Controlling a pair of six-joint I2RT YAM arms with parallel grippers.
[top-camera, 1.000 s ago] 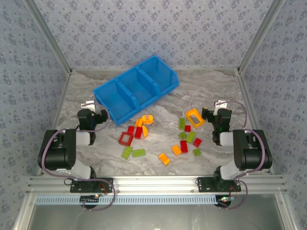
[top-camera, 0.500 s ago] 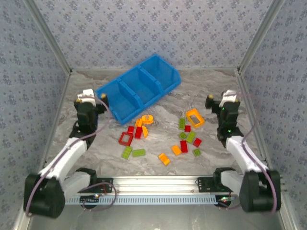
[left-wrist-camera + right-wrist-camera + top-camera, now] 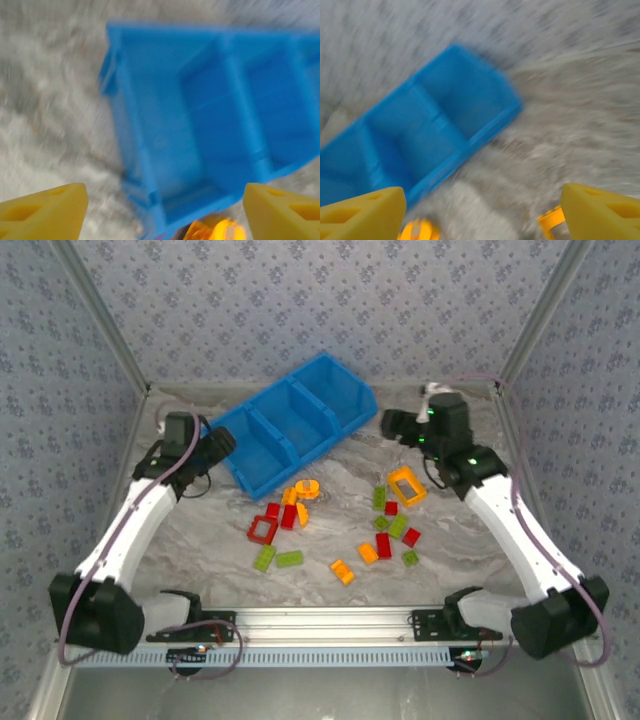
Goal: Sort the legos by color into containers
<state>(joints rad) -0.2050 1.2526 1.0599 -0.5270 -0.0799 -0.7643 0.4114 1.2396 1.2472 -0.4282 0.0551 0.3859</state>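
Note:
The legos lie loose on the marble table in front of the bin: a red frame (image 3: 263, 530), an orange frame (image 3: 406, 485), green bricks (image 3: 289, 559), an orange brick (image 3: 342, 572) and several more. The containers are three compartments of one blue bin (image 3: 290, 430), all bare inside. My left gripper (image 3: 222, 443) hovers at the bin's left end, open and holding nothing. In its wrist view the bin (image 3: 210, 115) lies ahead of the gripper (image 3: 165, 215). My right gripper (image 3: 390, 424) is open beside the bin's right end. Its wrist view, past the gripper (image 3: 482, 212), is blurred and shows the bin (image 3: 420, 135).
Patterned walls and metal posts close the table on three sides. An aluminium rail (image 3: 330, 620) runs along the near edge between the arm bases. Bare marble (image 3: 450, 540) lies right of the bricks. An orange piece (image 3: 215, 230) shows blurred at the left wrist view's bottom.
Both arms have unfolded from their tucked poses and reached far up the table. The left gripper came to the bin's left end, the right gripper to its right end.

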